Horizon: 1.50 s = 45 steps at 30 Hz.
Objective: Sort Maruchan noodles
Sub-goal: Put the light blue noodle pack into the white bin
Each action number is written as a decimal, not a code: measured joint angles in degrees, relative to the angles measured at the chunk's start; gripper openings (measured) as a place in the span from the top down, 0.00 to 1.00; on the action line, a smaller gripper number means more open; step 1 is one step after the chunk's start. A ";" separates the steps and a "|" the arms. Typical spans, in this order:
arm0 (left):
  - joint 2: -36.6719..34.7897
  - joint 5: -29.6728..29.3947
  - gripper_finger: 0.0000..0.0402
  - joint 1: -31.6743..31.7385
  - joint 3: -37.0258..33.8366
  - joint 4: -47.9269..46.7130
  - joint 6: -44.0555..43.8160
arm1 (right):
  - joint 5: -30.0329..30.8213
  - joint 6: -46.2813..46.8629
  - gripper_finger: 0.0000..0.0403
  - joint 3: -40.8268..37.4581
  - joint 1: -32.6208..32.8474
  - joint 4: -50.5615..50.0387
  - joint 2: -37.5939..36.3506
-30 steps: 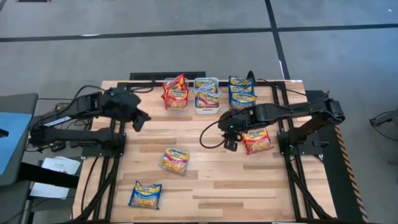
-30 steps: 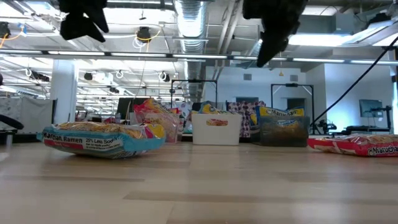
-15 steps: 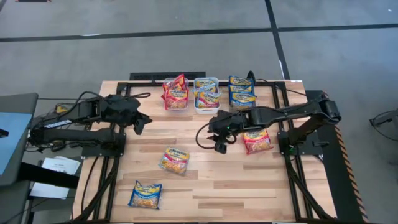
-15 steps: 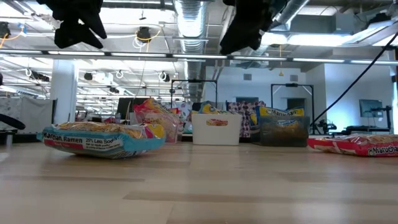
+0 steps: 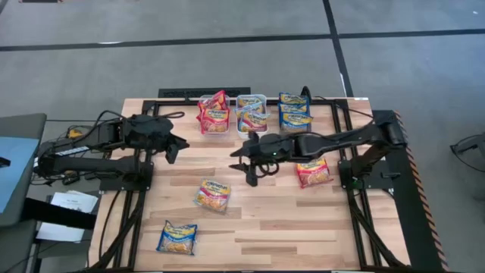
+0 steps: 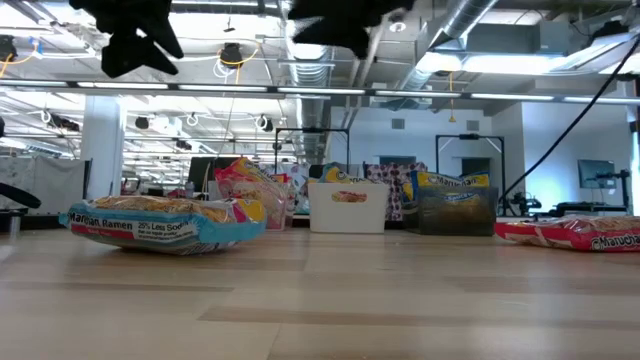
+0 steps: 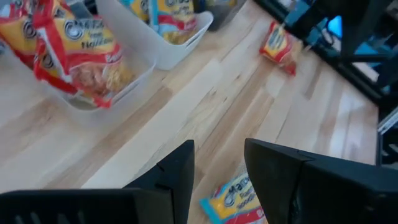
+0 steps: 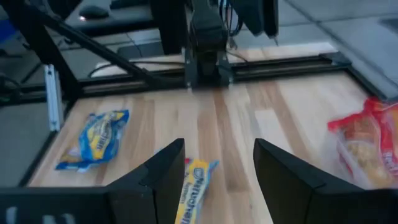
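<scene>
Three Maruchan noodles packets lie flat on the wooden table: a light blue and pink one (image 5: 213, 194) mid-table, a blue one (image 5: 177, 236) near the front left, and a red one (image 5: 313, 171) at the right. My right gripper (image 5: 241, 157) hovers open above the table's middle, between the red packet and the light blue and pink one (image 8: 193, 186), and points toward the table's left. My left gripper (image 5: 170, 144) hangs open over the table's left part, with nothing between its fingers (image 7: 217, 180).
Along the far edge stand three bins: a clear bin (image 5: 214, 115) with red packets, a white bin (image 5: 251, 117) with light blue and pink ones, and a dark bin (image 5: 294, 111) with blue ones. Bare wood lies at the front right.
My right gripper has gone toward the table's left edge, away from the red packet, and has tipped up from pointing steeply down to a clear slant. The packets have stayed where they were.
</scene>
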 joint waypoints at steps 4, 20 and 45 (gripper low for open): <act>0.04 0.48 0.68 -0.05 0.00 0.74 0.00 | 0.07 -2.83 0.48 0.34 0.00 5.45 3.50; 0.50 1.53 0.68 -0.11 0.02 0.18 -0.26 | 0.04 2.94 0.48 9.52 0.39 3.81 21.10; 0.50 1.40 0.68 -0.11 0.02 0.13 0.12 | -0.90 10.69 0.49 10.16 1.55 -3.14 23.91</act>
